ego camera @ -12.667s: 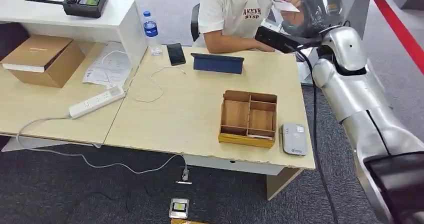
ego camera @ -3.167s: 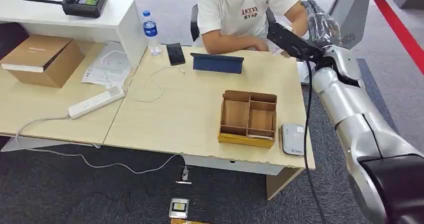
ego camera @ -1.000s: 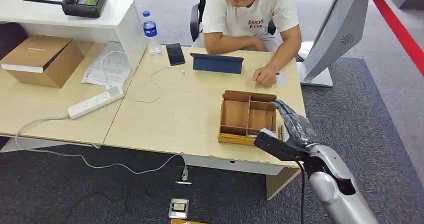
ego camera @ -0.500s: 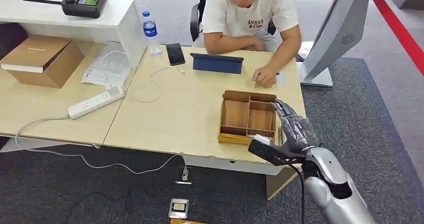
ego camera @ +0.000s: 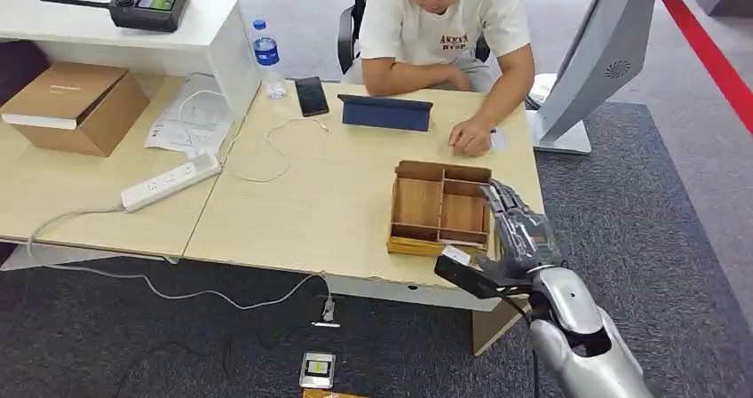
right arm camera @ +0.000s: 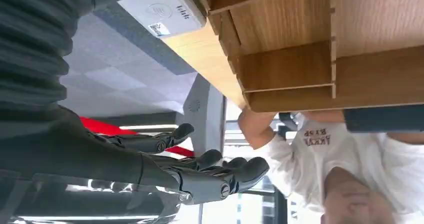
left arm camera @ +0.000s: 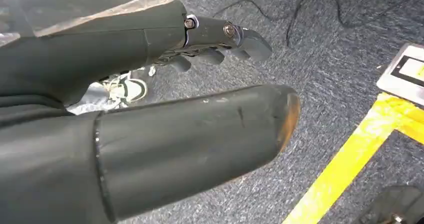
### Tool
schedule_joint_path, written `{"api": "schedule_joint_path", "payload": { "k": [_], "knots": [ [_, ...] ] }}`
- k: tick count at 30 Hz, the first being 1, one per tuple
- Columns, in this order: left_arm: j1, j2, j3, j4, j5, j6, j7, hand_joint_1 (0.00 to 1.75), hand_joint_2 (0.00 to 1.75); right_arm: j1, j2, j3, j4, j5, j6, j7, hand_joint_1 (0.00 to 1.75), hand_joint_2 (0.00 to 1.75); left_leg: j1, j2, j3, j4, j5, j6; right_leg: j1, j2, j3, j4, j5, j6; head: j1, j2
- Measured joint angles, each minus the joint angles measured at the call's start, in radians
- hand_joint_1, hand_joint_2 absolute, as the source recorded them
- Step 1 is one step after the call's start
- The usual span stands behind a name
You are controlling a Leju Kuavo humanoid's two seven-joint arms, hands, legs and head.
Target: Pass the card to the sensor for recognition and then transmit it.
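The right hand (ego camera: 515,229) hovered over the near right corner of the table (ego camera: 337,202), just above the grey card reader (right arm camera: 162,11) that lay beside the wooden divided tray (ego camera: 441,207). In the right wrist view its dark fingers (right arm camera: 220,171) were stretched out and apart, and nothing showed between them. A small white object (ego camera: 456,256) sat at the wrist end of the hand in the head view; that was not the card, which lay on the table by the seated person's hand. The left hand (left arm camera: 150,99) hung low over the carpet, its fingers loosely extended and holding nothing.

By my reading, no card was being presented at the sensor. The next move called for drawing the empty right hand back from the table.
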Motion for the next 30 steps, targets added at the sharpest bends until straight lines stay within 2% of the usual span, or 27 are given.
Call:
{"api": "schedule_joint_path", "payload": {
  "k": [4,9,30],
  "knots": [
    [-0.002,-0.003,0.000,0.000,0.000,0.000,0.000,0.00,0.00,0.007,0.048,0.013,0.070,0.005,-0.072,0.018,0.00,1.75,0.000,0.000,0.000,0.000,0.000,0.000,0.000,0.000,0.000,0.000,0.000,-0.001,0.000,0.000],
    [-0.002,-0.005,-0.001,0.000,-0.003,0.000,0.003,0.00,0.00,0.013,0.083,0.023,0.124,-0.002,-0.106,0.023,0.00,1.75,0.000,0.000,0.000,0.000,0.000,0.000,0.000,0.000,0.000,0.000,-0.001,-0.001,0.000,0.000],
    [-0.002,-0.006,-0.003,0.000,-0.002,0.000,-0.001,0.00,0.00,0.006,0.121,0.033,0.227,-0.024,-0.125,0.019,0.00,1.75,0.000,0.000,0.000,0.000,0.000,0.000,0.000,0.000,0.000,0.000,-0.001,-0.001,0.000,0.000]
  ]
}}
